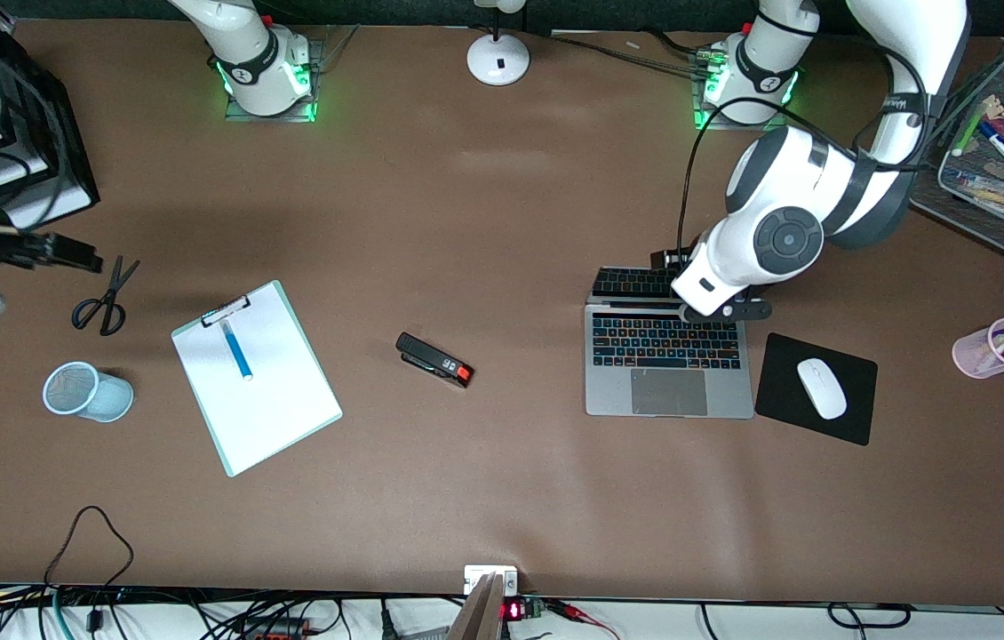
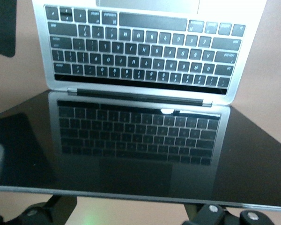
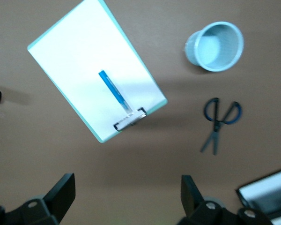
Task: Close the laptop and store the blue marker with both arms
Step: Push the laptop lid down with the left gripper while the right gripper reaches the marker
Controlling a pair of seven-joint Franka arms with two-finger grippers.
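A slim silver-grey laptop with black keys and a grey trackpad (image 1: 668, 360) is shown open in the centre-right of the front view, on the brown counter (image 1: 502, 204), just beside a black mouse pad (image 1: 782, 404) that carries a white mouse (image 1: 822, 388). The left gripper (image 1: 724, 311) is seen at the top edge of the lid; in the left wrist view the dark glossy screen (image 2: 140, 150) fills the lower half of the frame and mirrors the keys. Its fingers are apart.

The short bright-blue marker (image 1: 237, 348) lies on a white clipboard with a mint-green edge (image 1: 275, 418) in the centre-left of the front view, near a pale blue mesh cup (image 1: 86, 392) standing upright and a pair of black-handled scissors (image 1: 102, 302). The right gripper (image 1: 67, 253) hangs at the left edge of that view, over the counter beside the scissors, its fingers (image 3: 61, 192) spread apart and empty.

The lid is judged stiff but thin, its glass fragile and slippery; it would best be pushed at the middle of its top edge and lowered gently on the hinge. The marker is judged light, hard, smooth and prone to rolling; it would best be taken across the middle of its barrel.
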